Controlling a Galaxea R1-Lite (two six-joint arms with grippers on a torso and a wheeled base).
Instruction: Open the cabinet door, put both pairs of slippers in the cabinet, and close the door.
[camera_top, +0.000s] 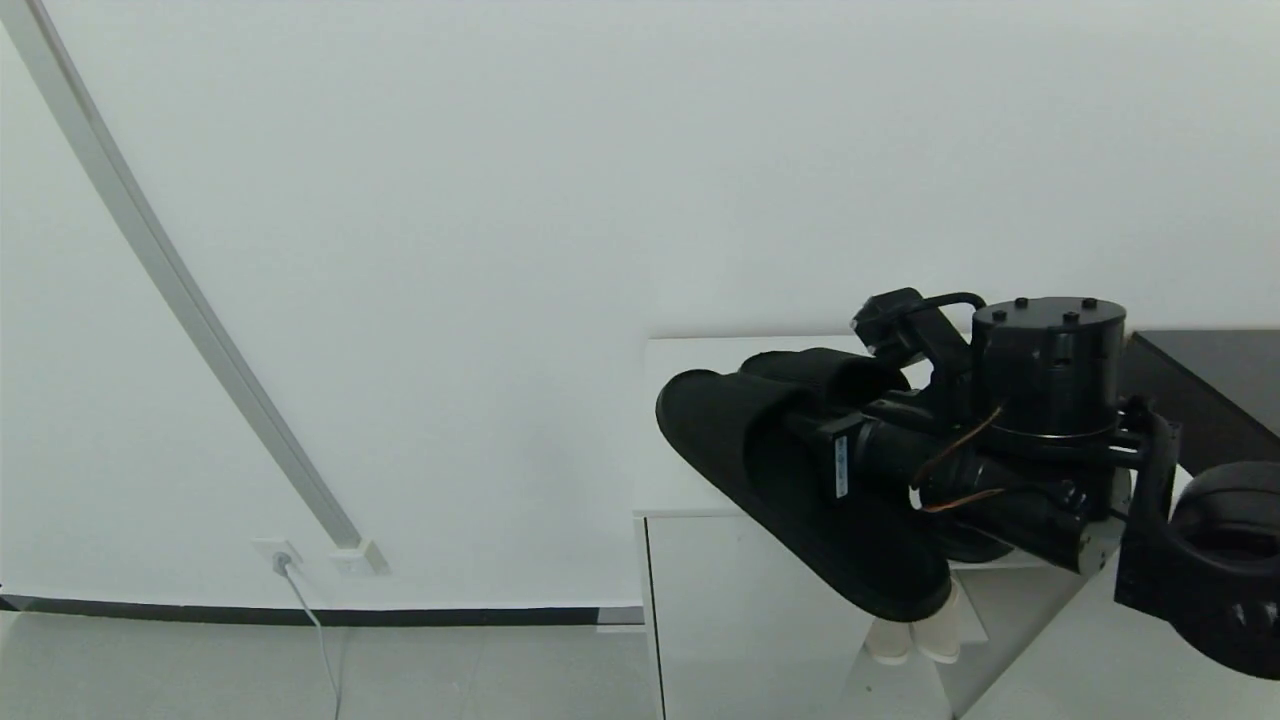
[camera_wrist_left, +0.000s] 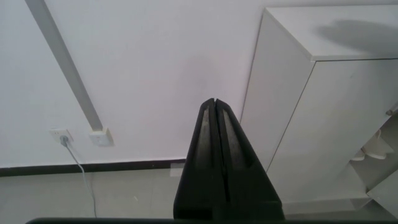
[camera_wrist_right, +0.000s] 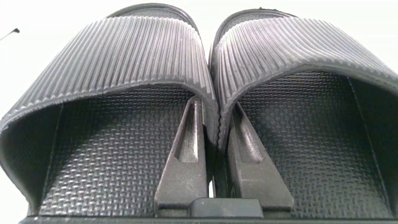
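Squeezing from inside, the fingers (camera_wrist_right: 186, 155) of the right gripper (camera_wrist_right: 216, 109) sit one in each shoe. They pinch the two middle walls of the black slippers (camera_top: 800, 480) together. The pair hangs in the air by the top of the white cabinet (camera_top: 690, 450). White slippers (camera_top: 912, 640) sit inside it, lower down. Hold the pinch tight, go down slowly, and slide the pair in flat. The left gripper (camera_wrist_left: 214, 109) is pressed closed on nothing.

The black slippers (camera_top: 760, 450) hide most of the white slippers (camera_top: 935, 640) inside the cabinet (camera_top: 740, 600), whose base is cut off below.
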